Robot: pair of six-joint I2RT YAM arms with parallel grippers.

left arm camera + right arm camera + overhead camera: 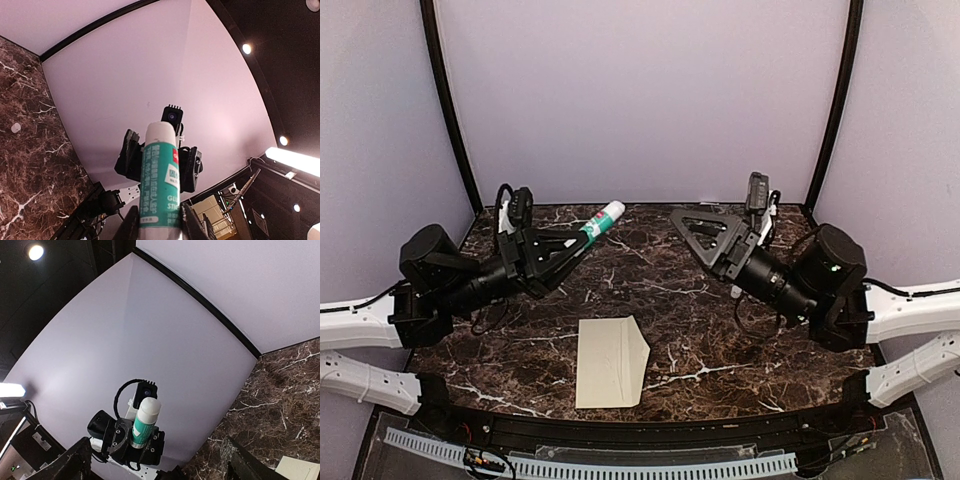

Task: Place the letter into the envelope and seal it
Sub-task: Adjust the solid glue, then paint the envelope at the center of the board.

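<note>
Label on the glue stick (160, 185) — "GLU" above "ST", rest illegible.

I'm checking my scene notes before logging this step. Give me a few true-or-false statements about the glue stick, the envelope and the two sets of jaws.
1. The left jaws are shut on the glue stick. True.
2. The right jaws grip the envelope. False: they stand wide open and empty, and the envelope lies on the table.
3. The envelope lies flat on the table, between the two arms. True.
4. The glue stick touches the envelope. False: it is held up off the table, well apart from the envelope.
</note>
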